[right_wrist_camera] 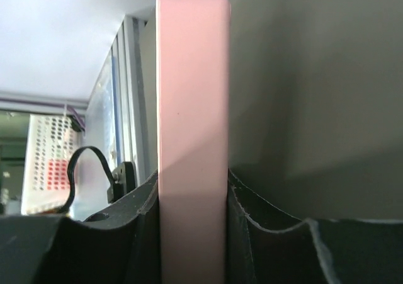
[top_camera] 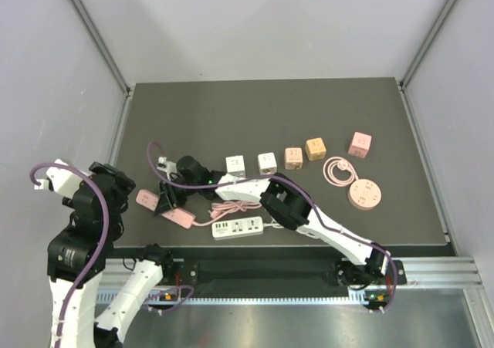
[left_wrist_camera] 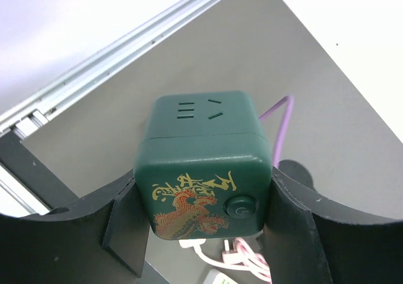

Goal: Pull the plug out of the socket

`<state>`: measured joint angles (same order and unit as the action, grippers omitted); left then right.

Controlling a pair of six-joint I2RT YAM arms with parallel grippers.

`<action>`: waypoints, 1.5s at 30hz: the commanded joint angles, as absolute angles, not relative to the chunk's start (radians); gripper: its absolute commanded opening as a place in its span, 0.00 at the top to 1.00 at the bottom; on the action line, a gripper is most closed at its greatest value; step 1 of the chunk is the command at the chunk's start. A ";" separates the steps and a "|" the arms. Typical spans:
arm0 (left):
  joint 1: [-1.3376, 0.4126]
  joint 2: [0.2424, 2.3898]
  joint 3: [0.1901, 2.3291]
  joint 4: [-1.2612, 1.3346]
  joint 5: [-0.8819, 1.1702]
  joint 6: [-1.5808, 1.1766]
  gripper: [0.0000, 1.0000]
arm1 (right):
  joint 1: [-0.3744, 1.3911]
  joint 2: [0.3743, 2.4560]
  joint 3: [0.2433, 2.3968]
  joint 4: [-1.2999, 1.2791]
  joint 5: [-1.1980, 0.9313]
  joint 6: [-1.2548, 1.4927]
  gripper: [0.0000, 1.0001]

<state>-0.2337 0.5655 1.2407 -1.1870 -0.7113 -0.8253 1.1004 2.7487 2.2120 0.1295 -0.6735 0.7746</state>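
Right arm (top_camera: 324, 224) reaches low across the dark surface (top_camera: 309, 109), right fingers (right_wrist_camera: 252, 215) clamping a flat pink plastic power strip (right_wrist_camera: 192, 107) at 8 o'clock. The folded left arm (top_camera: 85, 209) has its left fingers (left_wrist_camera: 123, 224) gripping a dark-green dragon-printed cube socket (left_wrist_camera: 201, 170) at the 9 o'clock edge.

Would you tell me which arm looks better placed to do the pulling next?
Left, likely: the left claw grips the green cube socket and can draw away, while the right claw holds the pink strip.
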 commanded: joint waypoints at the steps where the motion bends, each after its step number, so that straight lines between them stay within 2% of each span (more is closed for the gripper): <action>1: -0.235 0.577 1.276 -1.109 -0.733 -0.758 1.00 | 1.127 2.769 2.256 0.075 -0.653 0.686 0.80; 2: -0.235 0.580 1.275 -1.103 -0.726 -0.756 1.00 | 1.123 2.767 2.260 0.060 -0.649 0.674 0.67; 3: -0.235 0.581 1.273 -1.097 -0.710 -0.756 1.00 | 1.121 2.758 2.261 0.045 -0.643 0.658 0.58; 5: -0.235 0.586 1.266 -1.091 -0.698 -0.758 1.00 | 1.108 2.747 2.260 0.006 -0.627 0.615 0.44; 6: -0.235 0.586 1.258 -1.086 -0.695 -0.758 1.00 | 1.103 2.737 2.261 0.003 -0.621 0.601 0.34; 14: -0.235 0.587 1.246 -1.088 -0.664 -0.756 1.00 | 1.052 2.711 2.388 -0.161 -0.552 0.494 0.10; 25: -0.235 0.604 1.193 -1.071 -0.583 -0.772 1.00 | 0.980 2.594 2.338 -0.256 -0.416 0.409 0.03; 31: -0.235 0.704 1.144 -1.091 -0.534 -0.756 1.00 | 0.897 2.452 2.258 -0.248 -0.463 0.408 0.02; 35: -0.235 0.755 1.072 -0.965 -0.430 -0.724 1.00 | 0.781 2.340 2.212 -0.233 -0.502 0.436 0.02; 37: -0.235 0.788 1.032 -0.901 -0.346 -0.698 1.00 | 0.729 2.255 2.126 -0.206 -0.514 0.440 0.03; 40: -0.233 0.963 1.017 -0.813 -0.197 -0.634 1.00 | 0.623 2.116 1.923 -0.128 -0.523 0.439 0.03; 45: -0.235 1.107 1.001 -0.663 -0.146 -0.572 1.00 | 0.454 1.903 1.575 -0.008 -0.523 0.429 0.04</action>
